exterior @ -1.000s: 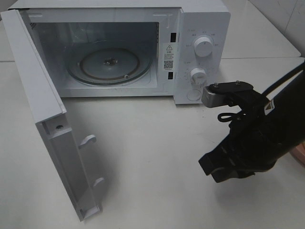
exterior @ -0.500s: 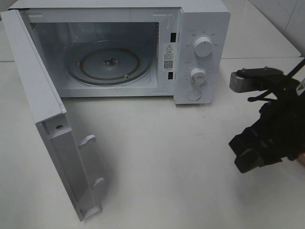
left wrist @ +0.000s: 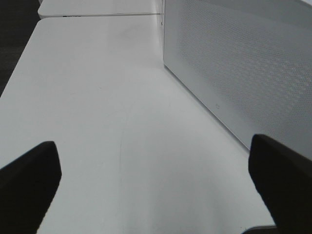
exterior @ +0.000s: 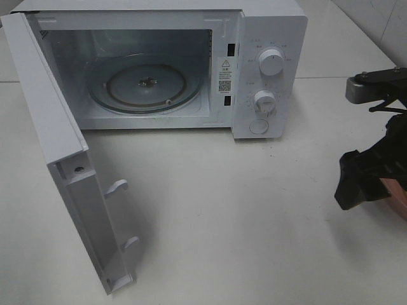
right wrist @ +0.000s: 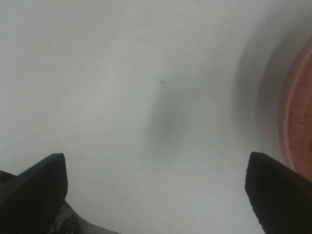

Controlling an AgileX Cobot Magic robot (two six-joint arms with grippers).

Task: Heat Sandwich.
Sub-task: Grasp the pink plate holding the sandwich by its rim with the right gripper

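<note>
The smooth white tabletop (exterior: pixel 254 222) is occupied by a boxy white microwave (exterior: pixel 273 25); its door (exterior: pixel 44 108) is swung wide and the round glass turntable (exterior: pixel 146 86) is bared. The right gripper (right wrist: pixel 153 163) has been carried from mid-table to the glossy pink plate (right wrist: pixel 297 112) and spread, presumably for pickup. The left gripper (left wrist: pixel 153 156) is held spread. The sandwich is not shown.

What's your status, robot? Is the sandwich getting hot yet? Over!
Status: left claw open, right claw open, both empty. No sandwich in sight; only the pink plate rim shows by right claw. Path: microwave door open, turntable bare.
</note>
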